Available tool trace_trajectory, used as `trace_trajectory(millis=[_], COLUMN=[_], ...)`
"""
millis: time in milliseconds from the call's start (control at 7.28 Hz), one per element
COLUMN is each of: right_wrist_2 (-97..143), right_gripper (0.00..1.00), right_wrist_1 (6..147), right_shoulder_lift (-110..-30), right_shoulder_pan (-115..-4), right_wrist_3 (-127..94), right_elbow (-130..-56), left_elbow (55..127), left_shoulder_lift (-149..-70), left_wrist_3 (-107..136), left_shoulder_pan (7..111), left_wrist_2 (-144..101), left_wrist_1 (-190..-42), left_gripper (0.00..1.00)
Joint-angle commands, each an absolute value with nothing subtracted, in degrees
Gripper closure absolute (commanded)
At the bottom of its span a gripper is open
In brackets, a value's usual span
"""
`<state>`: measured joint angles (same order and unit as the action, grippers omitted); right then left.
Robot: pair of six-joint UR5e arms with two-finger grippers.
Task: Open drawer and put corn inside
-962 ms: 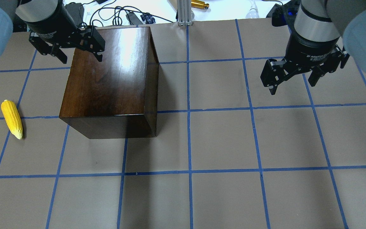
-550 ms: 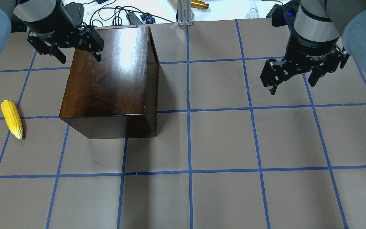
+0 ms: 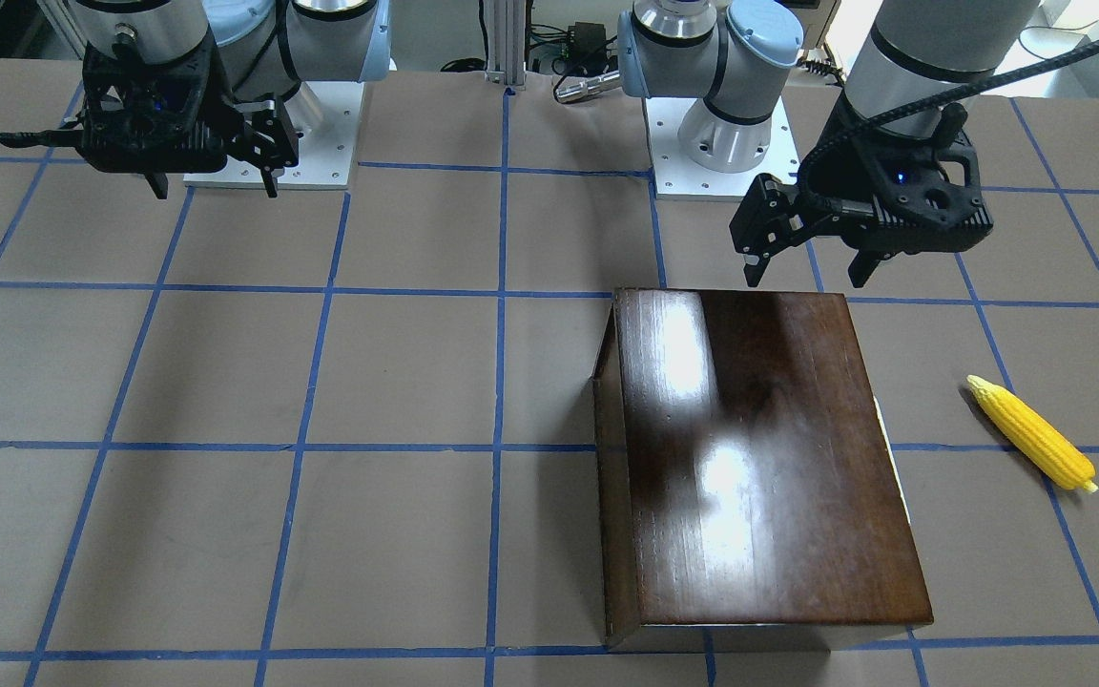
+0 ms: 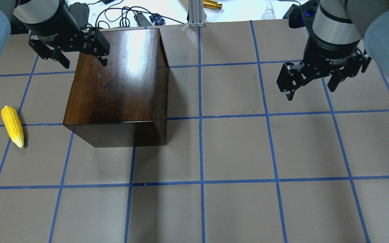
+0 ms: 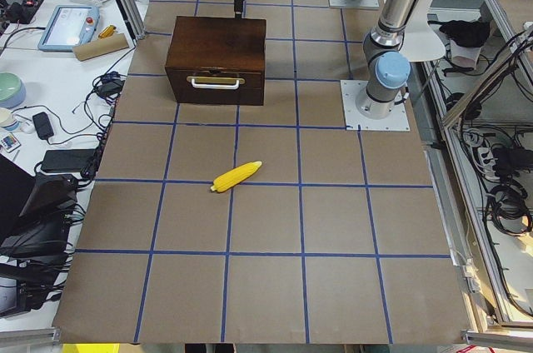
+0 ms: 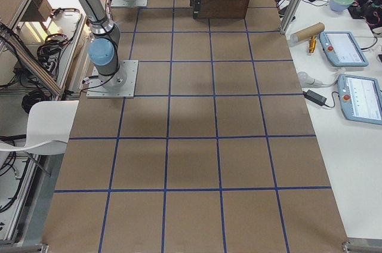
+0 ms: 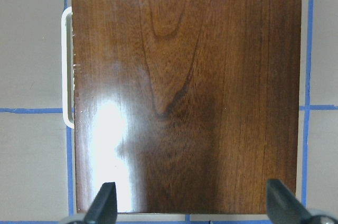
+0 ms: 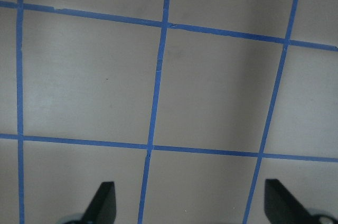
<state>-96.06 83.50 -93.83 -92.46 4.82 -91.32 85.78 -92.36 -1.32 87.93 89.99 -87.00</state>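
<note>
You are getting no legible marking: white lettering (image 4: 335, 60) on the body of the right gripper (image 4: 311, 91), well apart from the box (image 4: 113, 84), is too small to read. Like lettering on the left gripper (image 4: 85, 63), over the box's far corner, is showing blurred.
</note>
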Motion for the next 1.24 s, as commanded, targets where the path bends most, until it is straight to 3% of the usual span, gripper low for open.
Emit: trace_trajectory(millis=[0,412,824,1099], right_wrist_2=[-96.06,-96.06,-96.06,-96.06], right_gripper=[0.0,0.0,0.0,0.0], right_wrist_1=[83.5,83.5,83.5,83.5], right_shoulder_lift=[-93.78,-93.78,-93.78,-93.78], right_shoulder_pan=[-92.46,-92.46,-92.46,-92.46], right_wrist_3=[4.83,4.75,4.75,4.75], right_elbow=[-91.32,-91.32,-91.32,-91.32], left_elbow=[85.69,85.43,84.46,83.42], left_shoulder_lift=[-92.55,-92.37,-93.69,-96.57], left_wrist_3=[-1.32,-5.51,-17.0,-27.3], left_shoulder_pan=[87.54,81.76,66.41,62.07], left_wrist_2=[90.0,89.82,89.56,89.82], left_wrist_1=[-87.01,-87.27,-87.1,-86.4], left_gripper=[0.0,0.0,0.0,0.0])
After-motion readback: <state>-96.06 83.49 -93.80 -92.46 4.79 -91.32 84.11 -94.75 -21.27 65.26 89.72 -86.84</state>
